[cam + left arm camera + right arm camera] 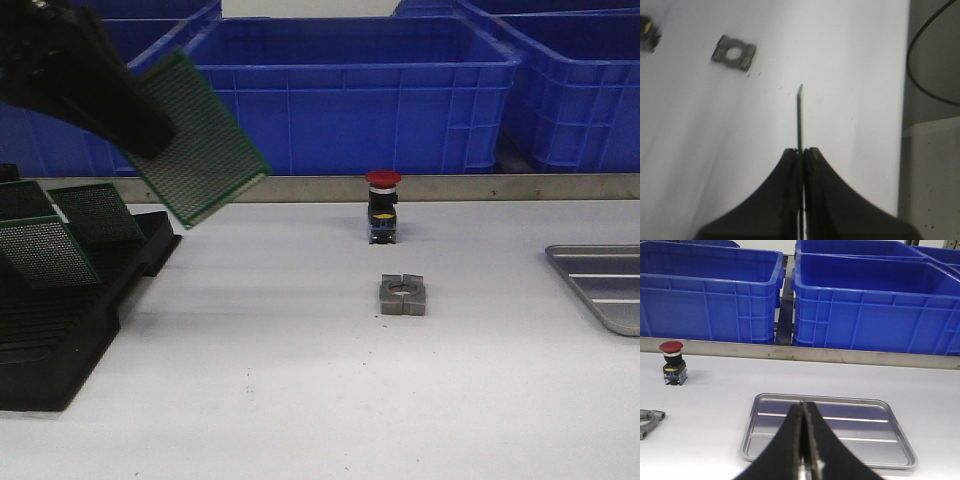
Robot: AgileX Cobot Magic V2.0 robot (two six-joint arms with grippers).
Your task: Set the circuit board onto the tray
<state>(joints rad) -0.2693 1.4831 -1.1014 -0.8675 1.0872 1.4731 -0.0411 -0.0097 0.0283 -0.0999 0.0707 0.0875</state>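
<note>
My left gripper [150, 130] is shut on a green perforated circuit board [205, 135] and holds it tilted, high above the table at the left. In the left wrist view the board [799, 117] shows edge-on between the shut fingers [790, 170]. The grey metal tray [605, 282] lies at the table's right edge, partly cut off; in the right wrist view the tray [900, 440] lies just beyond my right gripper [803, 404], which is shut and empty. The right gripper is out of the front view.
A black slotted rack [60, 320] at the left holds more green boards [95, 212]. A red-capped push button [383, 207] and a grey metal block with a hole [403, 294] stand mid-table. Big blue crates [350, 90] line the back behind a metal rail.
</note>
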